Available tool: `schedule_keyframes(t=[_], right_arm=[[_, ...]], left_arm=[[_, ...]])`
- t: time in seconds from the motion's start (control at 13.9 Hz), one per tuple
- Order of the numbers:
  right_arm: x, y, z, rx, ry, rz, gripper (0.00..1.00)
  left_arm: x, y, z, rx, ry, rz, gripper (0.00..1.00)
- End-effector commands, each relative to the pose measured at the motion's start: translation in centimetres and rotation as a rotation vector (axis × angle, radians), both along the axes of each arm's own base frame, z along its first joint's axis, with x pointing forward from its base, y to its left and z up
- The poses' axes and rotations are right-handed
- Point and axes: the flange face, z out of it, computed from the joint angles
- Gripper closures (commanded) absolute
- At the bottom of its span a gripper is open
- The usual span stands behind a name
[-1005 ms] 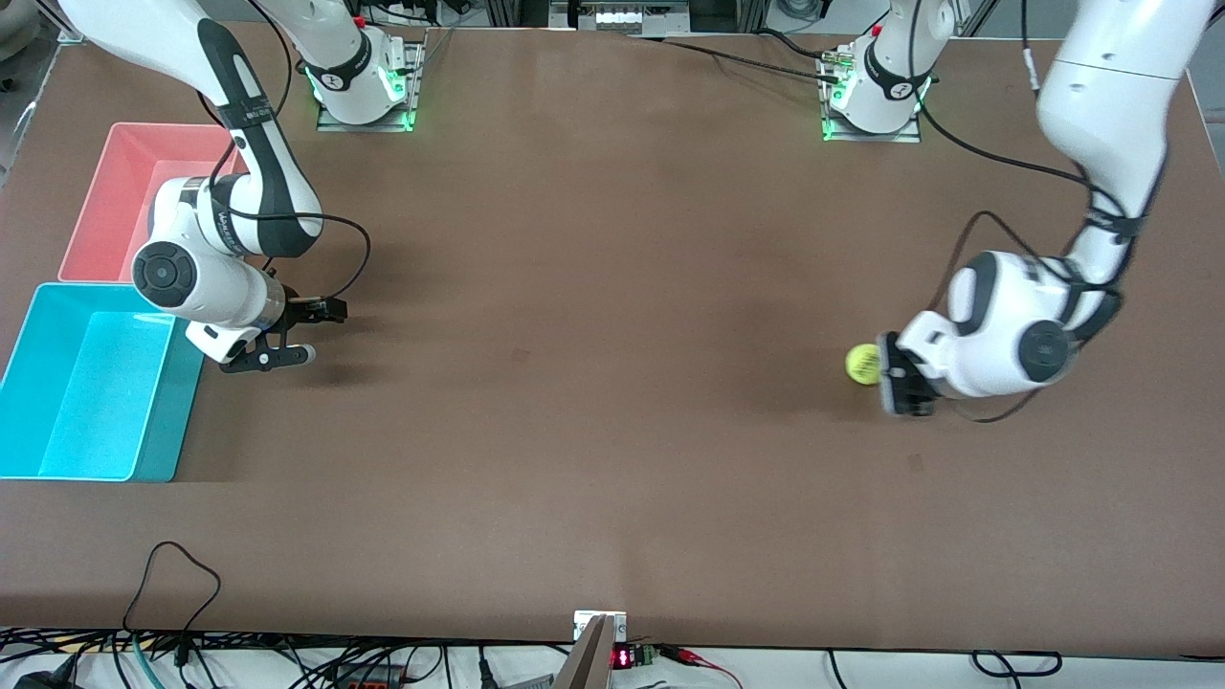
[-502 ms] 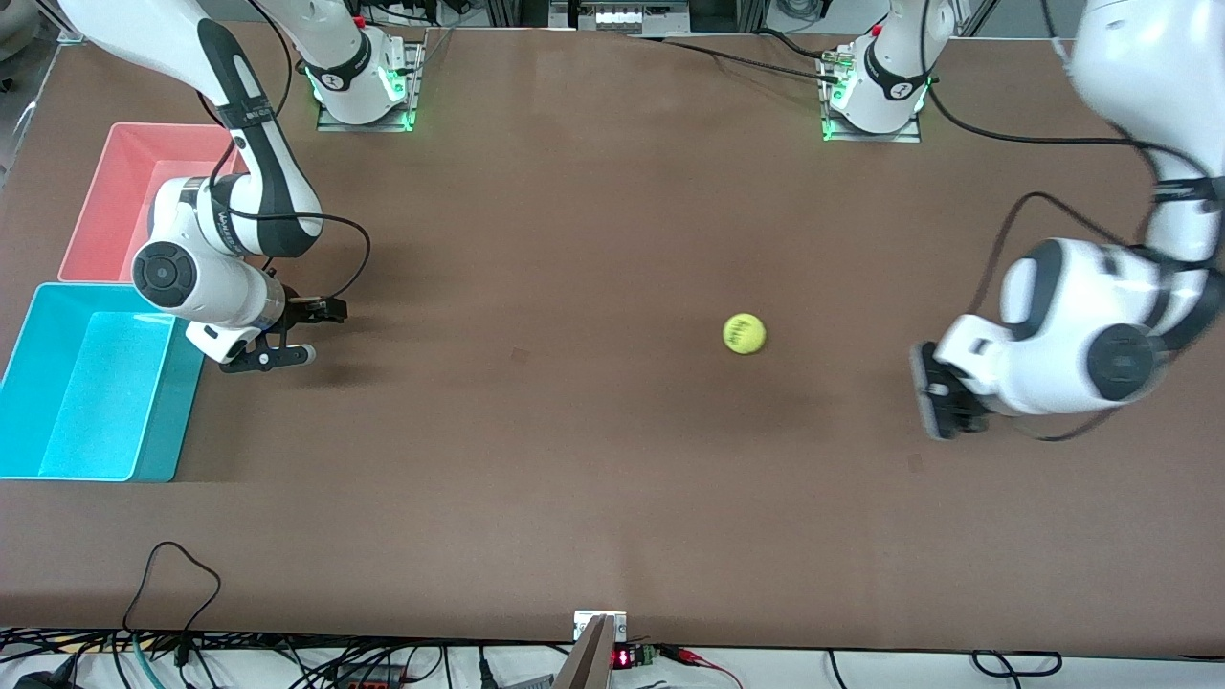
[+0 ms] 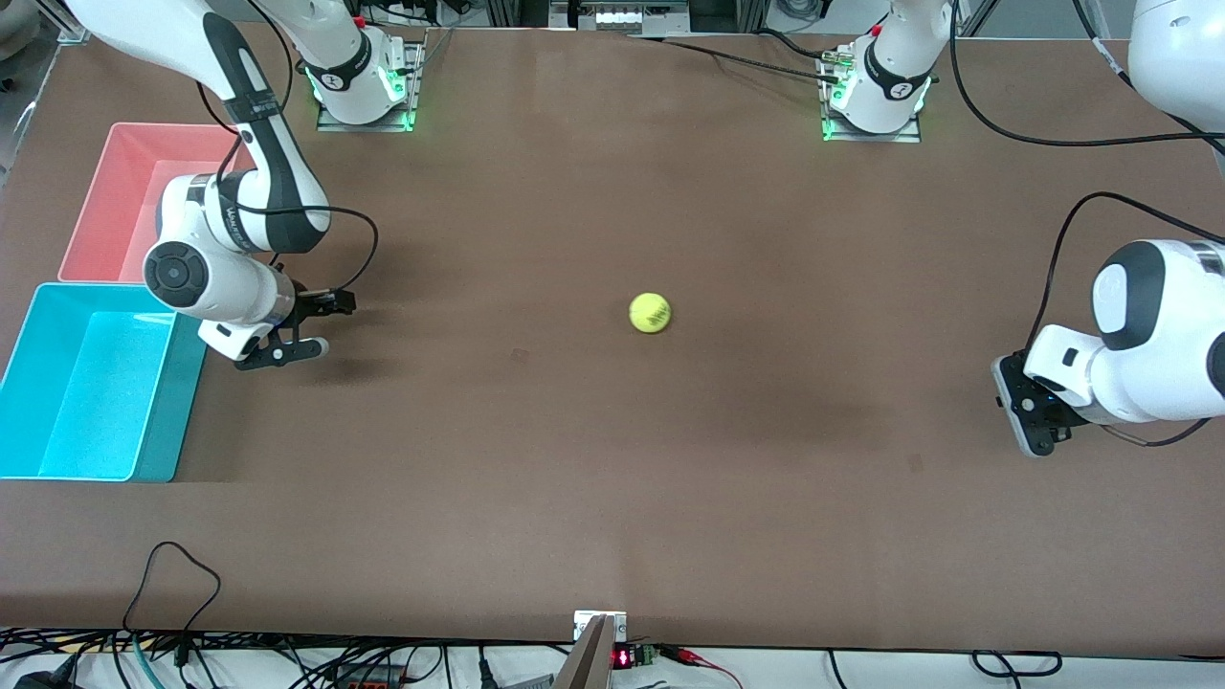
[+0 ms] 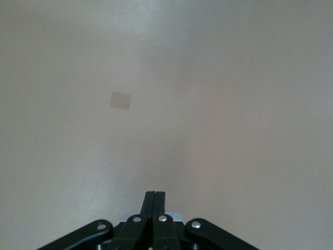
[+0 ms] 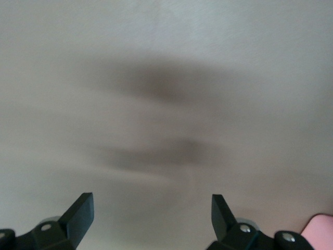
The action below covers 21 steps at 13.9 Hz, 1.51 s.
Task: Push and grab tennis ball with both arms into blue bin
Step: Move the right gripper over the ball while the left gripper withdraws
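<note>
The tennis ball (image 3: 650, 312) is yellow-green and lies alone on the brown table near its middle. My left gripper (image 3: 1016, 410) is high over the table at the left arm's end, well away from the ball, and its fingers are shut on nothing in the left wrist view (image 4: 154, 194). My right gripper (image 3: 325, 325) is low over the table beside the blue bin (image 3: 105, 290), open and empty; its two fingers stand wide apart in the right wrist view (image 5: 152, 200). The ball shows in neither wrist view. The blue bin holds nothing.
A pink bin (image 3: 105, 191) stands beside the blue bin, farther from the front camera; its corner shows in the right wrist view (image 5: 323, 229). A black cable (image 3: 172, 574) loops onto the table's front edge. Both arm bases stand along the back edge.
The ball has rolled from my left gripper across the table toward the right arm's end. My left arm has drawn back toward its own end. My right gripper has shifted slightly toward the ball.
</note>
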Motion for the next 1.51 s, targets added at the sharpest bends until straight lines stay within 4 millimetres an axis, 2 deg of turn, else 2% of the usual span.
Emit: schedule_keyframes(t=[0.0, 0.22, 0.36, 0.43, 0.65, 0.79, 0.93, 1.0, 1.08, 1.22, 1.29, 1.36, 1.44], right_arm=[[-2.3, 2.8, 0.9, 0.029, 0.044, 0.032, 0.00], [-6.5, 5.3, -1.5, 0.080, 0.104, 0.016, 0.00], [-8.9, 6.5, -2.3, 0.074, 0.127, 0.020, 0.00], [-9.9, 7.4, -2.6, 0.063, 0.142, 0.015, 0.00], [-12.0, 11.8, -3.2, 0.027, 0.141, -0.022, 0.00], [-12.8, 13.9, -3.8, 0.023, 0.121, -0.028, 0.00], [-12.8, 14.4, -4.9, 0.033, 0.108, -0.023, 0.00], [-12.8, 14.6, -5.7, 0.037, 0.105, -0.022, 0.00], [-12.8, 14.7, -6.2, 0.040, 0.101, -0.022, 0.00], [-12.8, 14.8, -6.5, 0.042, 0.096, -0.022, 0.00], [-12.7, 14.9, -6.6, 0.045, 0.092, -0.023, 0.00], [-12.8, 15.2, -6.8, 0.047, 0.089, -0.016, 0.00], [-12.9, 15.4, -6.9, 0.049, 0.093, -0.013, 0.00]], left_arm=[[0.9, 0.2, 3.7, 0.032, -0.006, 0.122, 1.00], [0.9, 0.4, 8.0, 0.034, -0.005, 0.217, 1.00], [0.6, -0.5, 10.7, 0.050, -0.039, 0.307, 1.00], [0.4, -0.8, 11.4, 0.052, -0.049, 0.338, 1.00], [-0.1, -2.4, 13.9, 0.061, -0.087, 0.493, 0.99], [-0.9, -4.3, 15.2, 0.068, -0.078, 0.574, 0.87], [-1.4, -5.2, 16.4, 0.077, -0.080, 0.690, 0.59], [-1.6, -5.3, 16.8, 0.079, -0.086, 0.727, 0.33], [-1.7, -5.4, 17.3, 0.077, -0.092, 0.735, 0.00], [-2.0, -5.7, 18.2, 0.079, -0.106, 0.783, 0.00], [-2.3, -6.7, 19.0, 0.084, -0.120, 0.858, 0.00], [-2.6, -8.6, 19.5, 0.097, -0.131, 0.948, 0.00], [-2.9, -8.8, 20.0, 0.106, -0.141, 1.025, 0.00]])
